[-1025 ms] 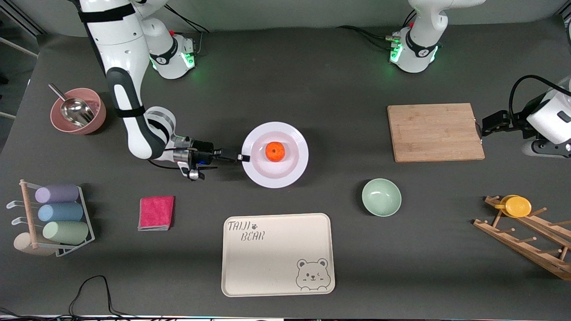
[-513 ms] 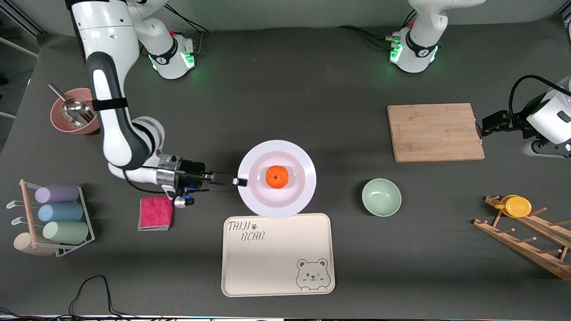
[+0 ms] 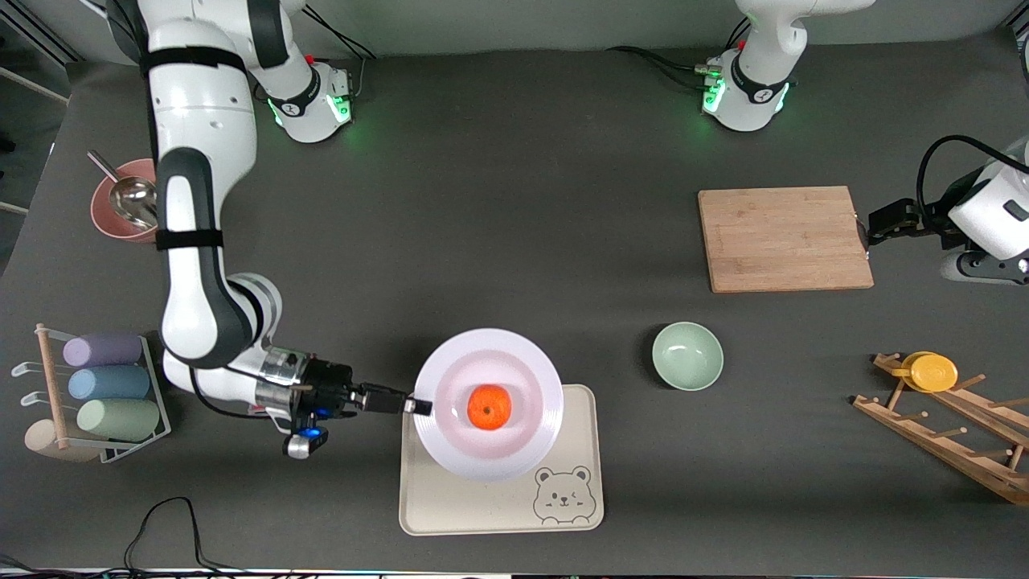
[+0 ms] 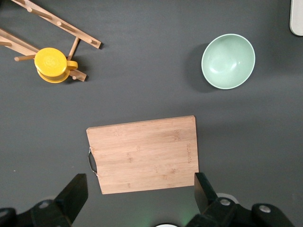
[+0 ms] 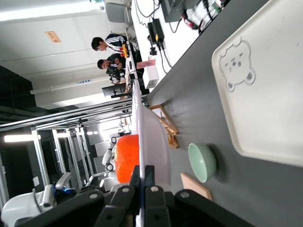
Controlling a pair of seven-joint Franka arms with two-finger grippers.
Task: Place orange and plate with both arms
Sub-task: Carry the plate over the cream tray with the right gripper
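Observation:
The white plate (image 3: 487, 450) hangs in the air over the cream bear tray (image 3: 498, 503), with the orange (image 3: 489, 406) resting in its middle. My right gripper (image 3: 418, 404) is shut on the plate's rim at the edge toward the right arm's end of the table. In the right wrist view the rim (image 5: 152, 146) sits pinched between the fingers (image 5: 154, 177) and the orange (image 5: 127, 157) shows beside it. My left gripper (image 4: 137, 191) is open and empty, waiting above the wooden cutting board (image 3: 784, 238).
A pale-green bowl (image 3: 687, 355) sits beside the tray toward the left arm's end. A wooden rack with a yellow mug (image 3: 931, 371) lies by that end. A cup rack (image 3: 96, 394) and a pink bowl with a scoop (image 3: 120, 211) stand at the right arm's end.
My right gripper has carried the plate with the orange toward the front camera, from the table's middle to over the bear tray. The pink cloth is now hidden under the arm. The left arm has not moved.

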